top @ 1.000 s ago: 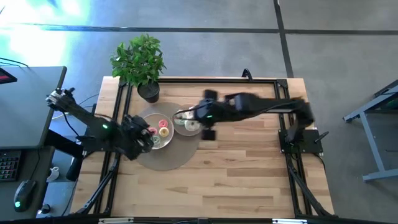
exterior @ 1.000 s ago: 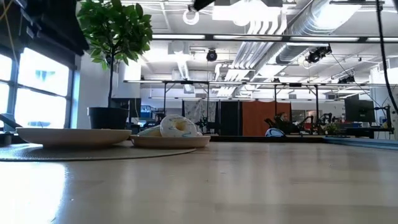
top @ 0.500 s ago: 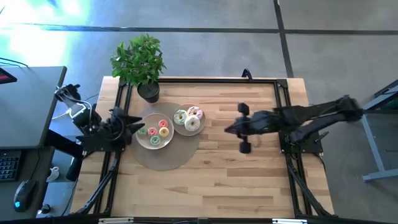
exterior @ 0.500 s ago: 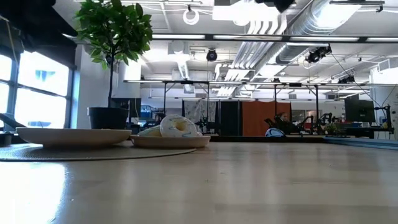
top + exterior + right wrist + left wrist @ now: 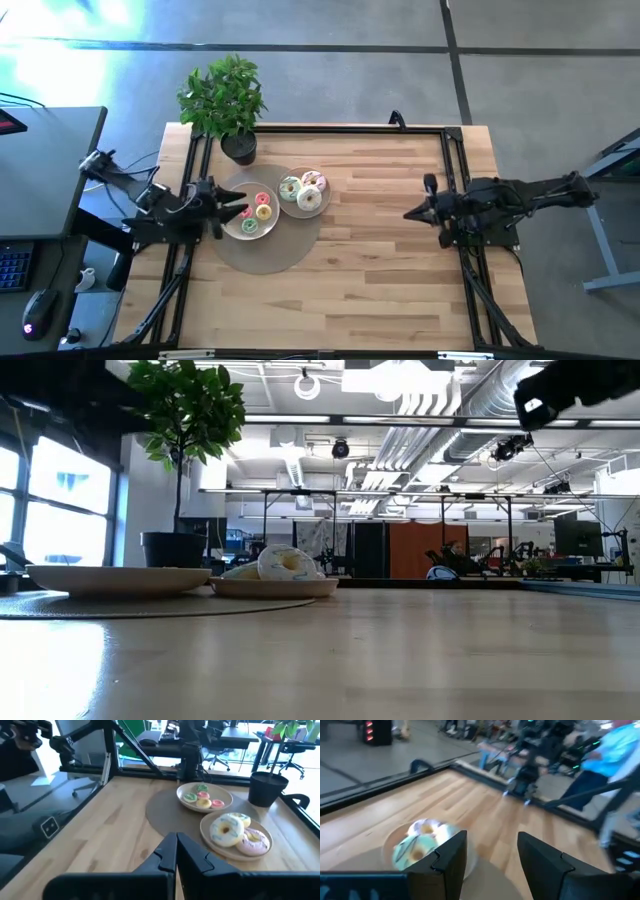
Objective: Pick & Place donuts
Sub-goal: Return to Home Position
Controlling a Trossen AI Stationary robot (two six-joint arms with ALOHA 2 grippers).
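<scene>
From where I stand, the wooden table (image 5: 380,270) is mostly bare, with all the business on a round mat (image 5: 270,258) toward its left. The right gripper (image 5: 415,212) sits by the table's right edge near its arm's base, fingers pressed together on nothing. The left gripper (image 5: 236,208) hangs over the outer rim of the left-hand plate (image 5: 250,237), fingers partly open and empty. I'd say it is high enough above that plate to pull straight home, so neither finger clips the rim or a donut. The other plate (image 5: 300,215) holds the three large donuts (image 5: 308,200). The five mini donuts (image 5: 264,212) lie on the left-hand one. All lie flat, holes up. Being rings, they have no long axis, though the white-iced one looks slightly propped on its neighbours.
</scene>
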